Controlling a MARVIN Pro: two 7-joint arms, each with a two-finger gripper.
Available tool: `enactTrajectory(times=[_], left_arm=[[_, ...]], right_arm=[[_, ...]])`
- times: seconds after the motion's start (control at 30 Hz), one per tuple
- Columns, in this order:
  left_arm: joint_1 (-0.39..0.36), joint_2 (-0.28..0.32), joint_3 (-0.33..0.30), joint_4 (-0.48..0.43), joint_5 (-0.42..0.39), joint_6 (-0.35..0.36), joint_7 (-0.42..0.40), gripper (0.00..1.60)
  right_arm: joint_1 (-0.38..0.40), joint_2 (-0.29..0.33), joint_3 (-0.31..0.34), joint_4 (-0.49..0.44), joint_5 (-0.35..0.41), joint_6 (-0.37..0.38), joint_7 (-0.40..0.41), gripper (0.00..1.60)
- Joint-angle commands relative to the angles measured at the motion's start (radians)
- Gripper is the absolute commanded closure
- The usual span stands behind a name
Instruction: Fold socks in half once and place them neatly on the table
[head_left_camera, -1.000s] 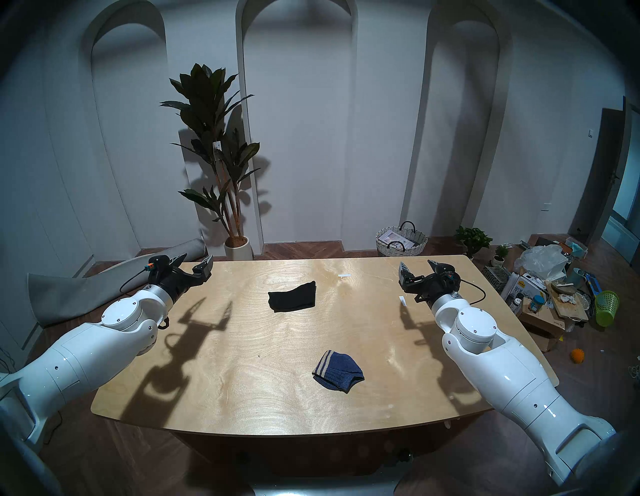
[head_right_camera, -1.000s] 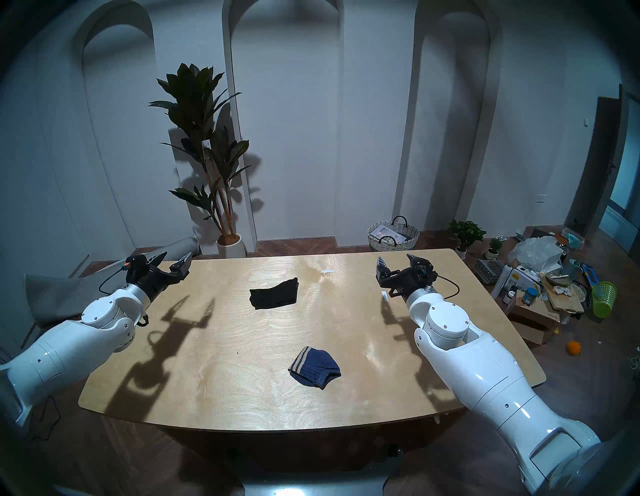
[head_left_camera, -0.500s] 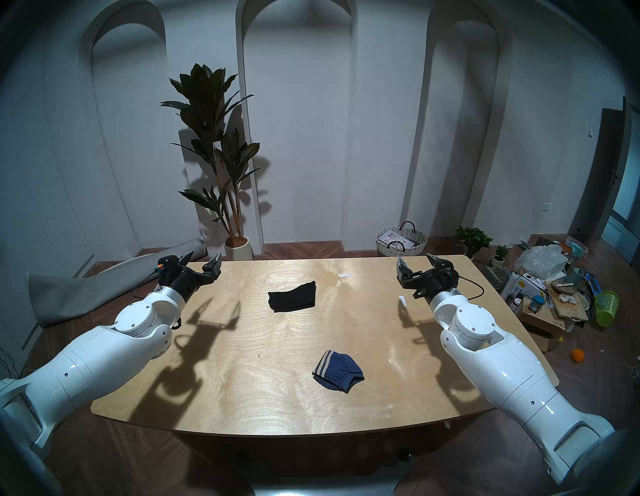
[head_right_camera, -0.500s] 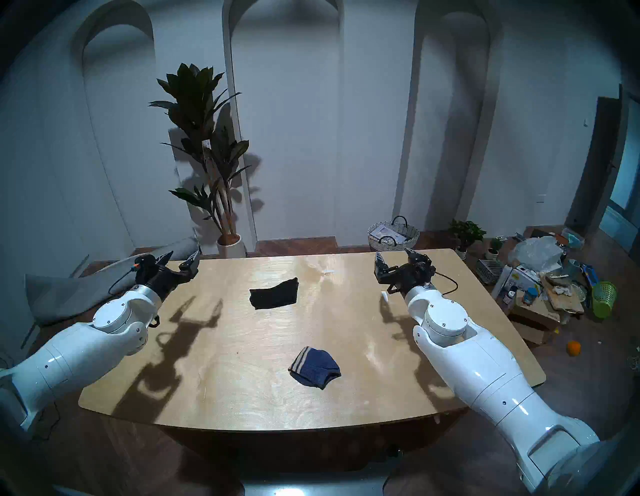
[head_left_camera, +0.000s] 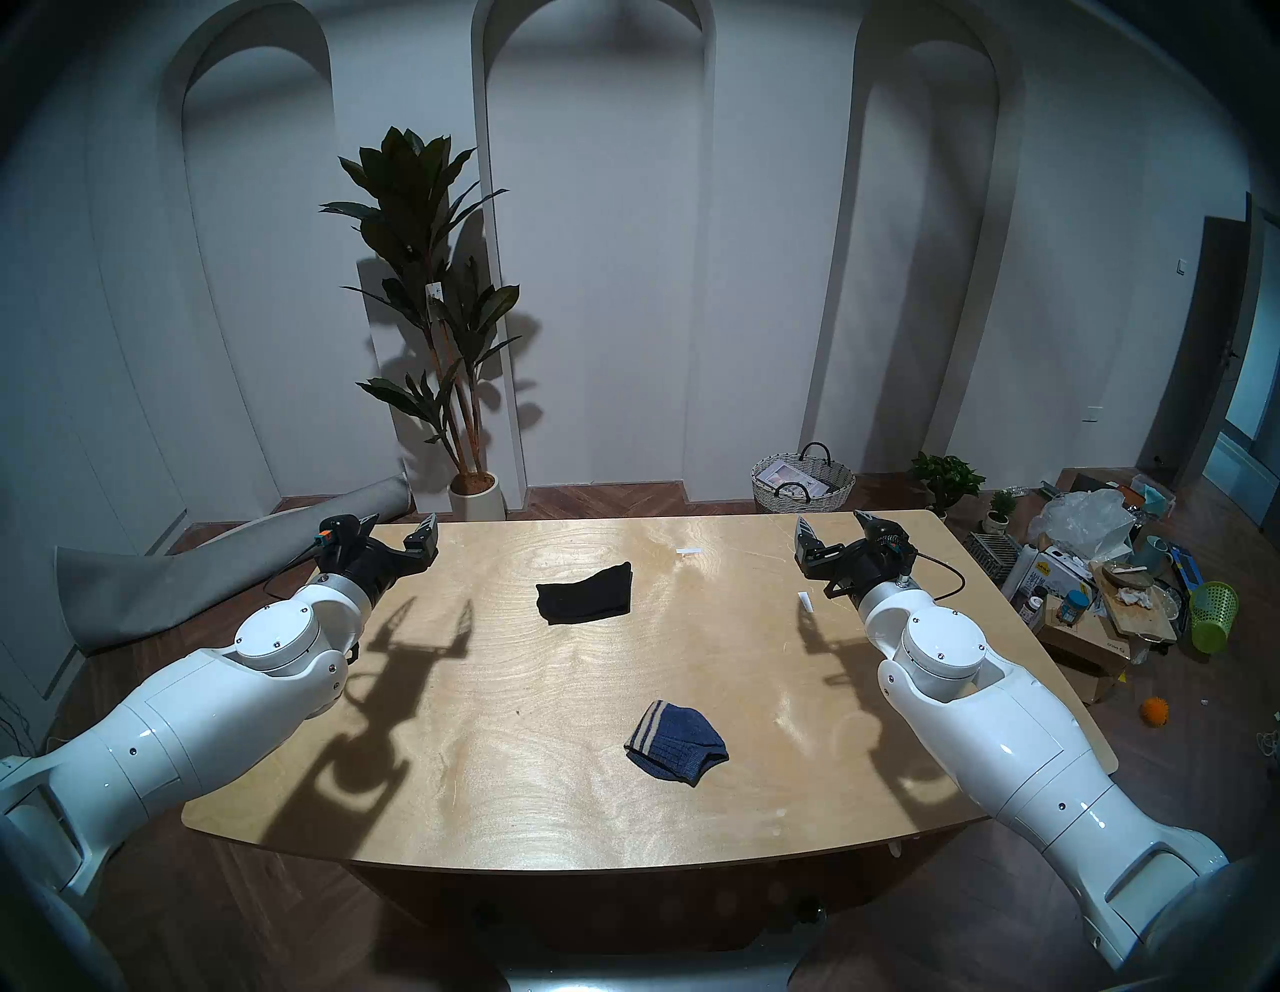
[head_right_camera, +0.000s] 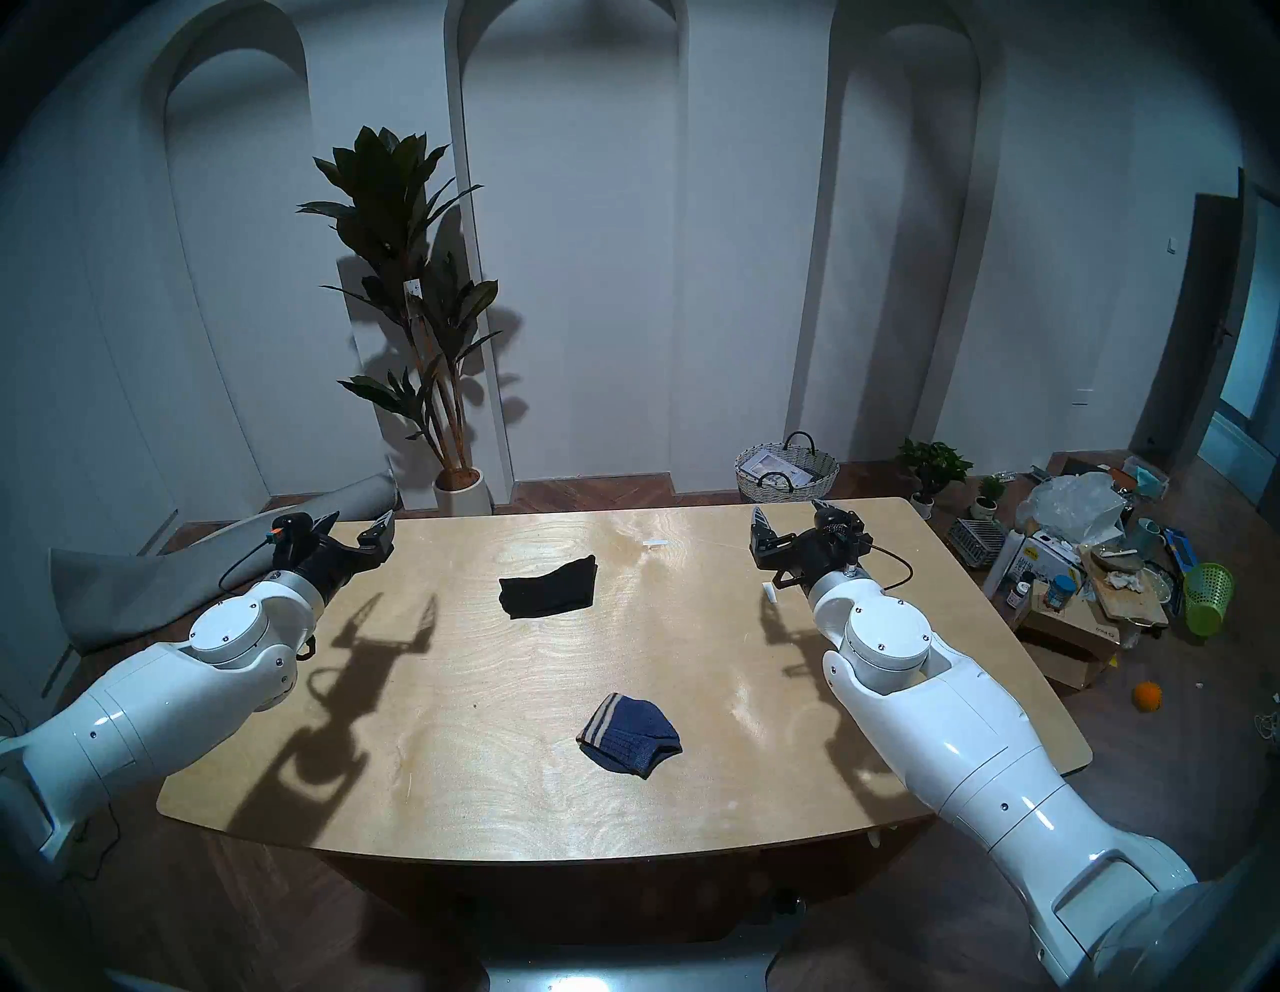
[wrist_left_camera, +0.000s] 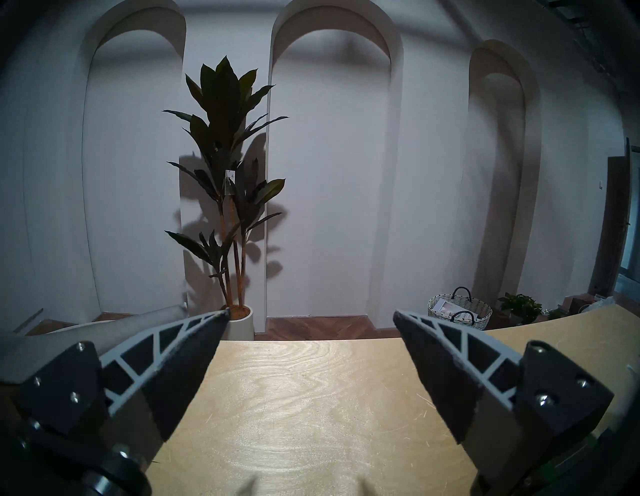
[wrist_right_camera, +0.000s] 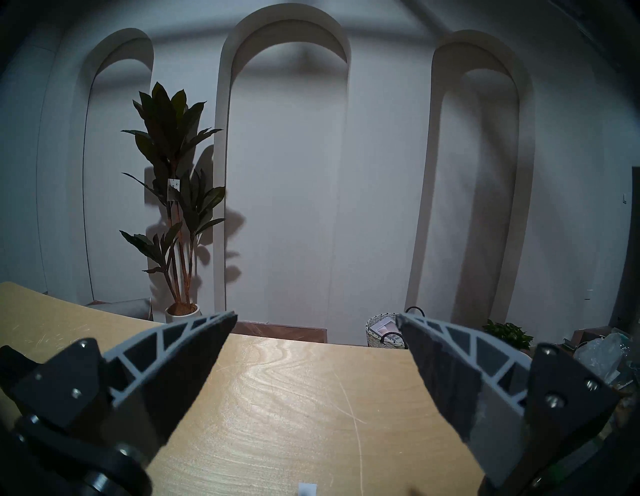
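A plain black sock (head_left_camera: 585, 594) (head_right_camera: 548, 590) lies folded on the far middle of the light plywood table (head_left_camera: 485, 762) (head_right_camera: 450, 776). A navy ribbed sock with tan stripes (head_left_camera: 677, 741) (head_right_camera: 630, 734) lies folded nearer the front, right of centre. My left gripper (head_left_camera: 400, 528) (head_right_camera: 357, 526) (wrist_left_camera: 310, 313) is open and empty above the far left corner. My right gripper (head_left_camera: 831, 524) (head_right_camera: 789, 514) (wrist_right_camera: 317, 316) is open and empty above the far right part of the table. Neither sock shows in the wrist views.
White tape strips (head_left_camera: 689, 551) (head_left_camera: 805, 600) lie on the table. A potted plant (head_left_camera: 433, 332), a rolled grey mat (head_left_camera: 208, 575) and a wicker basket (head_left_camera: 802, 481) stand beyond the far edge. Boxes and clutter (head_left_camera: 1094, 575) crowd the floor at right.
My left arm has barely moved, keeping its open gripper over the far left corner. The right gripper has barely moved. The socks have not moved.
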Motion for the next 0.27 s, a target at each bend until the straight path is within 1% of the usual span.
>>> enactTrajectory(times=[0.0,0.23], left_arm=[[-0.022,0.0,-0.015,-0.011,0.006,-0.012,0.0,0.0],[-0.022,0.0,-0.015,-0.011,0.007,-0.012,0.002,0.0]], right_arm=[[0.014,-0.001,0.006,-0.018,0.001,-0.009,0.005,0.0],[0.014,-0.001,0.007,-0.018,0.0,-0.009,0.005,0.0]])
